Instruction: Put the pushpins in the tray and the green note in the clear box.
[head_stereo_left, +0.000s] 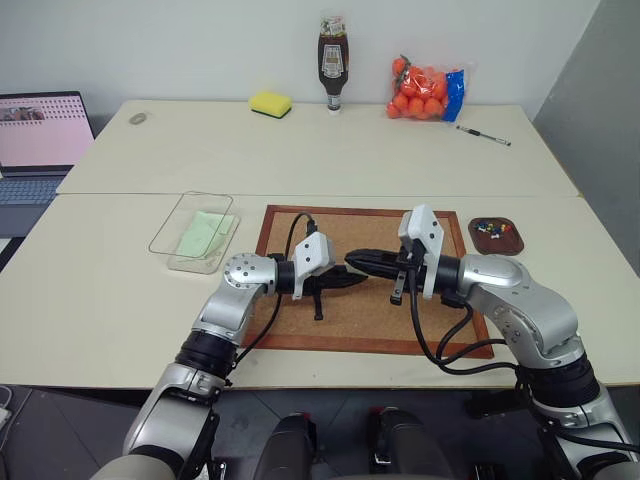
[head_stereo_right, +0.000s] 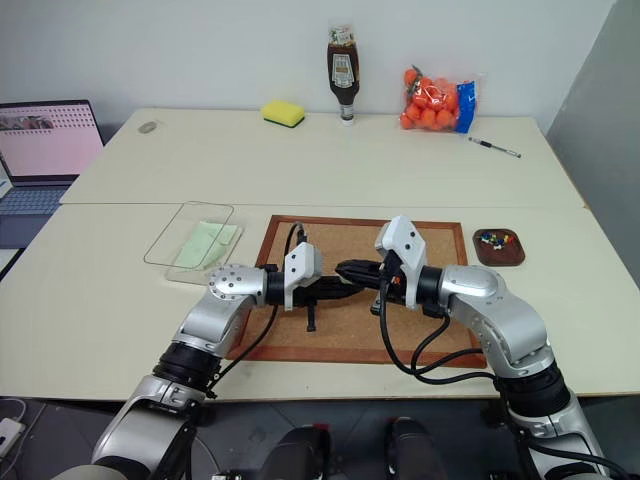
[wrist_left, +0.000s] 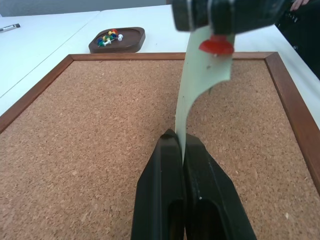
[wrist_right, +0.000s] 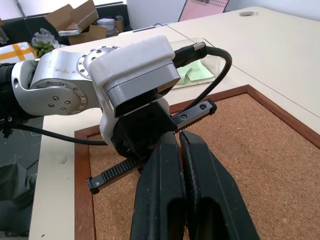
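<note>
Holding a green note (wrist_left: 192, 85) over the corkboard (head_stereo_left: 360, 322), your two grippers meet tip to tip above its middle. The left gripper (wrist_left: 184, 144) has its fingers pressed together on the note's lower edge. The right gripper (head_stereo_left: 362, 262) is closed at the top, where a red pushpin (wrist_left: 216, 45) sits through the paper just under its fingertips; whether it pinches the pin's head or the paper you cannot tell. Judging by that split grip, you are set to pull pin and paper apart, one arm taking each.

Look next at the containers. The tray (head_stereo_left: 497, 240) sits on the table just off the board's far right corner and already holds a small heap of mixed-colour pins. The clear box (head_stereo_left: 193, 231) lies just off the board's left side with pale green paper flat inside. So the pin likely goes right and the note left.
</note>
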